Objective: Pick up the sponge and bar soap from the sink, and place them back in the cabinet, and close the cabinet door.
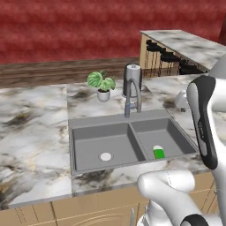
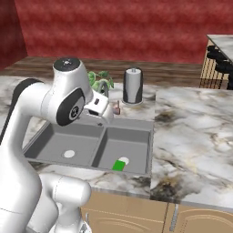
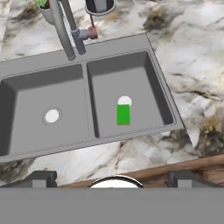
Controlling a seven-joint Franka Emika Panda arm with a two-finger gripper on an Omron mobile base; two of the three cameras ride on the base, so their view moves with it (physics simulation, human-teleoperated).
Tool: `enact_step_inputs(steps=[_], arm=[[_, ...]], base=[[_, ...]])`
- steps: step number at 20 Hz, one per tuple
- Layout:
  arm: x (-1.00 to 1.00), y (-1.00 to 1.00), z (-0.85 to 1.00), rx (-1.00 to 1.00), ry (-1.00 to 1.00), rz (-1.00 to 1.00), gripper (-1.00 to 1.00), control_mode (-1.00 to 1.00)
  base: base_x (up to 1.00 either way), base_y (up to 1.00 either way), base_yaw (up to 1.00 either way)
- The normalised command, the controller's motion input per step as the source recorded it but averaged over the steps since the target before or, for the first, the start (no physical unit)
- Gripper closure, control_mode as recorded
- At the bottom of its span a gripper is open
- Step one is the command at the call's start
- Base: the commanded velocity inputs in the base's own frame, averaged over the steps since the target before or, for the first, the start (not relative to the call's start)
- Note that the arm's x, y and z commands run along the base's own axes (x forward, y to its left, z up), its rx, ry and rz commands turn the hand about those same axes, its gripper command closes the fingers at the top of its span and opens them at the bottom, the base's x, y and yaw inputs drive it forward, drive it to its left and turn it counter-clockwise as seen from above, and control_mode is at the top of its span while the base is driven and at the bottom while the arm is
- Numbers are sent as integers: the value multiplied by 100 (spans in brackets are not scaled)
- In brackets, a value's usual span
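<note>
- Plainly, the sponge (image 3: 123,113) lies flat on the floor of the sink's (image 3: 89,54) right basin, near its front wall, with a white drain disc (image 3: 52,116) in each basin.
- The gripper (image 3: 112,178) hangs high above the front counter edge, well apart from the sponge; its two tips stand wide apart with nothing between them, so it is released.
- The bar soap cannot be made out in either basin; a search may be needed, and a wasted reach is likely if its place is guessed.
- The faucet (image 3: 64,30) arches over the divider; a descent drifting that way could strike it.
- The sponge sits close to the basin's front wall, so a finger could catch the rim.
</note>
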Motion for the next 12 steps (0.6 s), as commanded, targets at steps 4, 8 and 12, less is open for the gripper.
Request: enact_step_inputs(steps=[4,8,12], arm=[[4,0,-44,0,5,0,-100,-100],[5,0,-45,0,6,0,-100,-100],[11,0,-43,0,3,0,-100,-100]], base=[[0,0,0],[0,0,0],[0,0,0]])
